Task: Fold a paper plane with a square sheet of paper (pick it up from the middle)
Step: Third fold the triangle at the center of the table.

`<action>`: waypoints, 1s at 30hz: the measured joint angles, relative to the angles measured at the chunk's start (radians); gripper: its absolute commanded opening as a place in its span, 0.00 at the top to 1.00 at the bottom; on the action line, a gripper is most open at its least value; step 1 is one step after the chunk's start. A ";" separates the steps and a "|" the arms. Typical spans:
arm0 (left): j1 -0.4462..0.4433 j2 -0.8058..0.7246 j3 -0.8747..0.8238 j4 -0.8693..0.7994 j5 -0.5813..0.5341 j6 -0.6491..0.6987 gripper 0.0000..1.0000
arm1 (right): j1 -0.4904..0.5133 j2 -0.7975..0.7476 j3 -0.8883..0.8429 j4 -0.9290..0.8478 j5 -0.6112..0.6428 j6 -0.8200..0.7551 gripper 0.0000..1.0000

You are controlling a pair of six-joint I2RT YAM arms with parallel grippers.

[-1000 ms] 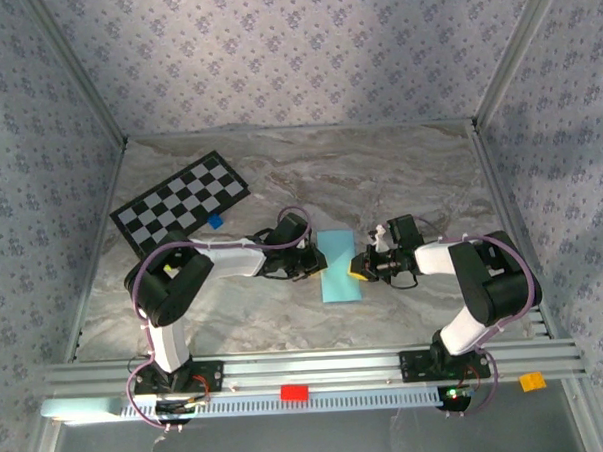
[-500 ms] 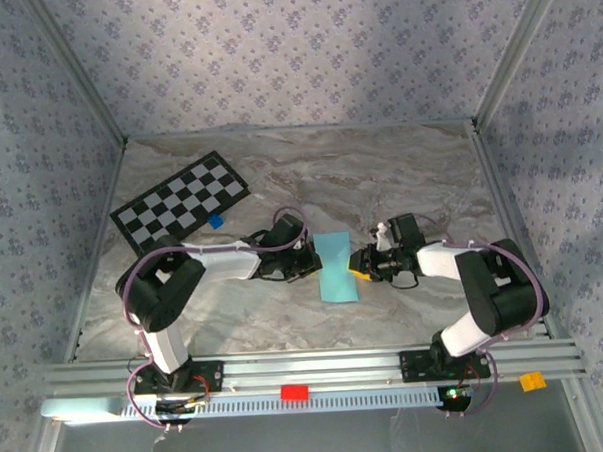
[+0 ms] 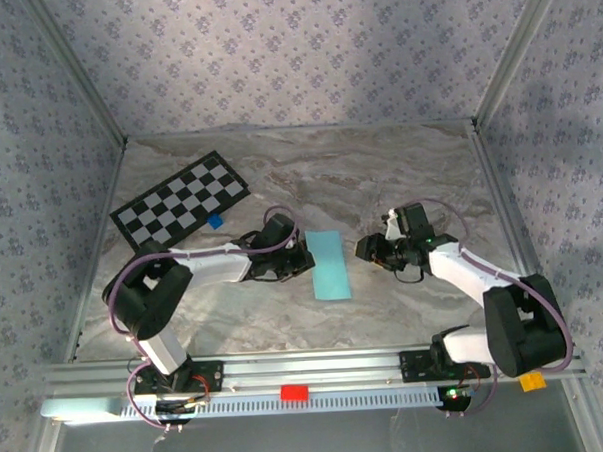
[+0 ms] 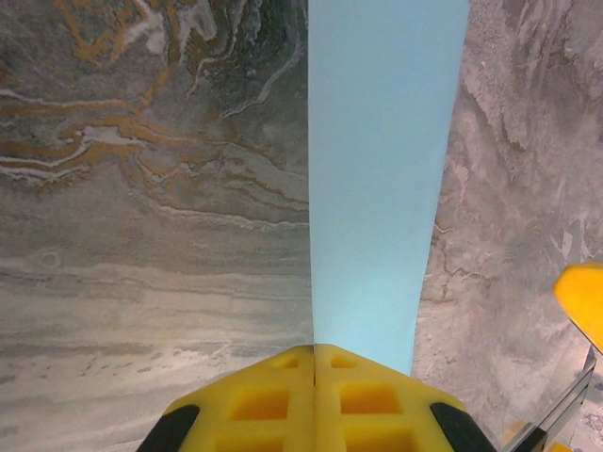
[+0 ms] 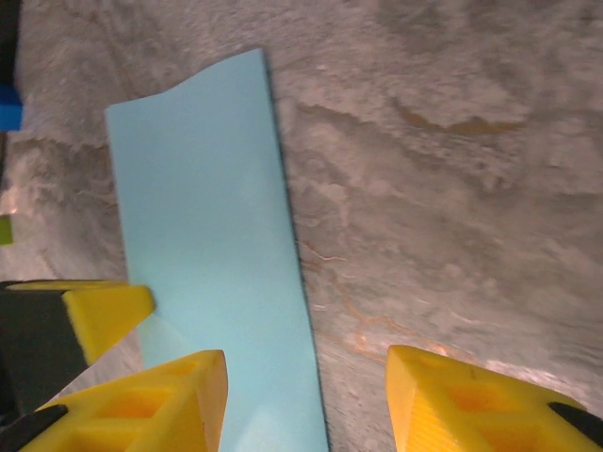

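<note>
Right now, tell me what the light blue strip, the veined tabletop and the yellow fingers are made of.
The light sky-blue sheet: thin matte paper, judging by its crisp edges and one wavy end. The grey veined tabletop: marble look, smooth, faint sheen; real stone or printed laminate, cannot tell. The right arm's blocky yellow fingers: probably matte plastic, with moulded square recesses.

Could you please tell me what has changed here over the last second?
The right gripper opened and drew back to the right, off the right edge of the blue paper. The left gripper, closed at the paper's left edge, shifted slightly left, and the paper slid with it. The checkerboard card and small blue block stayed put.
</note>
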 measured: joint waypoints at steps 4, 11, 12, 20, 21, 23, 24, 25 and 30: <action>0.001 0.000 0.000 0.001 0.007 0.000 0.97 | 0.013 -0.039 0.018 -0.084 0.071 0.068 0.51; 0.003 -0.001 0.000 -0.009 0.013 0.000 0.97 | 0.033 -0.127 0.018 -0.175 0.140 0.145 0.51; 0.006 -0.002 0.000 -0.011 0.016 0.001 0.97 | 0.033 -0.130 0.018 -0.183 0.146 0.149 0.51; 0.015 -0.004 0.003 -0.034 0.037 0.005 0.98 | 0.033 -0.131 0.050 -0.229 0.169 0.160 0.51; 0.015 -0.006 0.003 -0.038 0.037 0.008 0.98 | 0.033 -0.132 0.058 -0.231 0.175 0.152 0.51; 0.019 -0.008 0.003 -0.040 0.037 0.009 0.98 | 0.037 -0.146 0.077 -0.236 0.189 0.131 0.51; 0.019 -0.009 0.003 -0.040 0.037 0.009 0.98 | 0.042 -0.159 0.087 -0.237 0.202 0.114 0.50; 0.020 -0.010 0.003 -0.040 0.037 0.009 0.98 | 0.052 -0.176 0.098 -0.236 0.218 0.097 0.50; 0.025 -0.019 0.002 -0.040 0.033 0.008 0.98 | 0.122 -0.273 0.123 -0.208 0.326 -0.023 0.53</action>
